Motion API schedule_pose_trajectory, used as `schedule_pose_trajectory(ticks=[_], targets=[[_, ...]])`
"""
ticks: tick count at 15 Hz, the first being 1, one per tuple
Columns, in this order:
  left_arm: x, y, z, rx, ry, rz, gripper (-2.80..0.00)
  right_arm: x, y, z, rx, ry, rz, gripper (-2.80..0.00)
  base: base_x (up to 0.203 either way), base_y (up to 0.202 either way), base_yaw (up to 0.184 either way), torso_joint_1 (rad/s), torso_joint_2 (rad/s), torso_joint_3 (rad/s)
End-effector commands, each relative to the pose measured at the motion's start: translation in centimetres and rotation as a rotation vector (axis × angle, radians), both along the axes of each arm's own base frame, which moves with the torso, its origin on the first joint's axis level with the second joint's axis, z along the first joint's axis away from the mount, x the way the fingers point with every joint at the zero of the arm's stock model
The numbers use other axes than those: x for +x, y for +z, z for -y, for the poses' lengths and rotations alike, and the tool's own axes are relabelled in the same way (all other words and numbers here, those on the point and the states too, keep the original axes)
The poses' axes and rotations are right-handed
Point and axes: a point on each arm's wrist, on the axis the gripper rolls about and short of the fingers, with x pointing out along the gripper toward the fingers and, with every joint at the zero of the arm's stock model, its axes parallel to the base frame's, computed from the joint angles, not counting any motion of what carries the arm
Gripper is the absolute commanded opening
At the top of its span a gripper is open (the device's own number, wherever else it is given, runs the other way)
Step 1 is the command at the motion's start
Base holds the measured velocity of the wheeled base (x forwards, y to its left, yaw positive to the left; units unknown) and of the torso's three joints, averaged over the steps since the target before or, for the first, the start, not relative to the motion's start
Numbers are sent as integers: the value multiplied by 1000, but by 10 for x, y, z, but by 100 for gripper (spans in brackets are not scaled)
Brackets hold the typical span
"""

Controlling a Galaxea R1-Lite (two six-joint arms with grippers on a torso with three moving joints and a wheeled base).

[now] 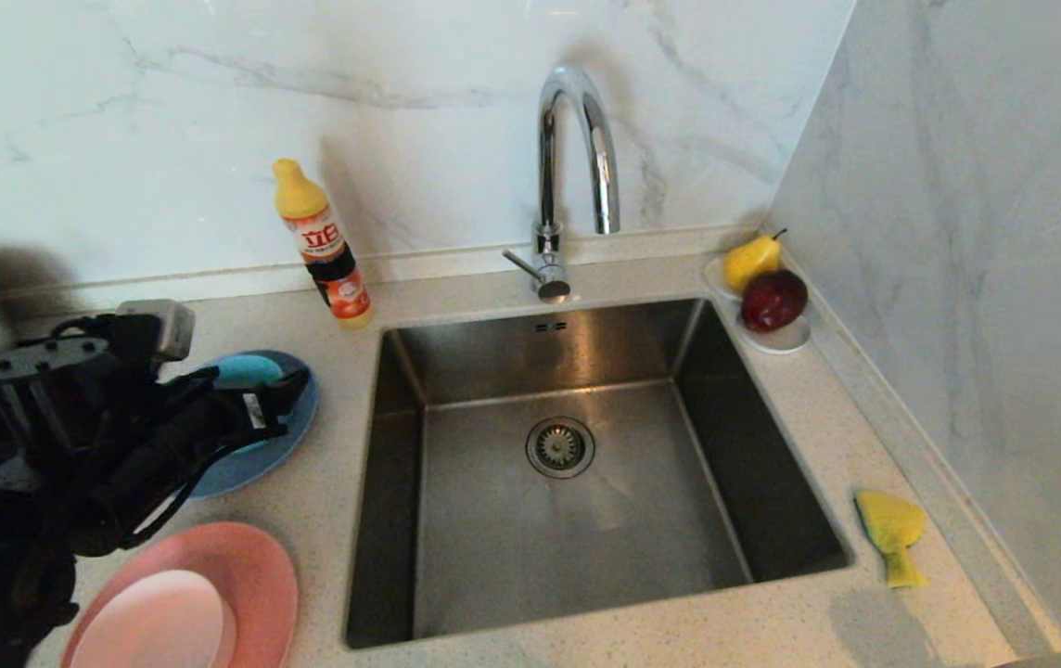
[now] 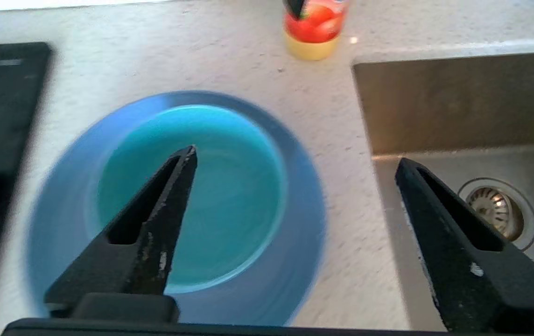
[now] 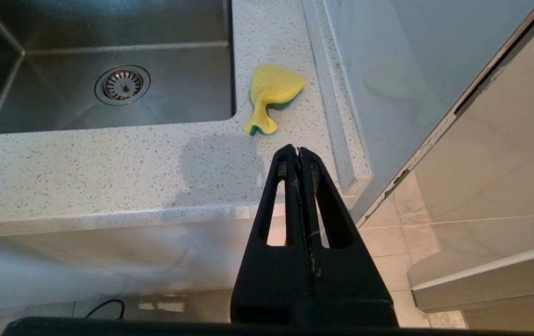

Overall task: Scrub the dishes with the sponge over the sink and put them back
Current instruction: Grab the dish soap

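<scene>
Teal round bowl (image 2: 211, 196) nests in matte grey-blue plate (image 2: 295, 261).

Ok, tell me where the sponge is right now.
In the head view the sponge lies on the counter at the robot's right, just past the sink's front right corner and near the side wall, with nothing holding it.

Right gripper (image 3: 298, 150) hanging off the counter's (image 3: 108, 172) front edge, fingers pressed together, nothing between them. Just beyond the tips, a faint damp-looking patch on the speckled stone. Further on, bent yellow sponge (image 3: 270, 95) lying on the counter, thin green layer peeking out underneath, just beside the sink (image 3: 108, 32) rim. Drain strainer (image 3: 122, 84) down in the steel basin. Grey wall panel alongside, tiled floor (image 3: 416, 233) below.
</scene>
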Motion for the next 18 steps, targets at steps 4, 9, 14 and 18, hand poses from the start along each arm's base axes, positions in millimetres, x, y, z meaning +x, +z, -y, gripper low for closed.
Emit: schedule_pose_trajectory(ticks=[4,9,14,18], targets=[[40,-14,11,3,77,47,0,0,0,0,0,0,0,-280,0,0,0,0,0,0],[60,-11,13,1,85,114,0,0,0,0,0,0,0,-280,0,0,0,0,0,0],[87,-10,15,-8,105,156,0,0,0,0,0,0,0,-280,0,0,0,0,0,0],[99,-9,19,-18,111,183,0,0,0,0,0,0,0,-280,0,0,0,0,0,0]])
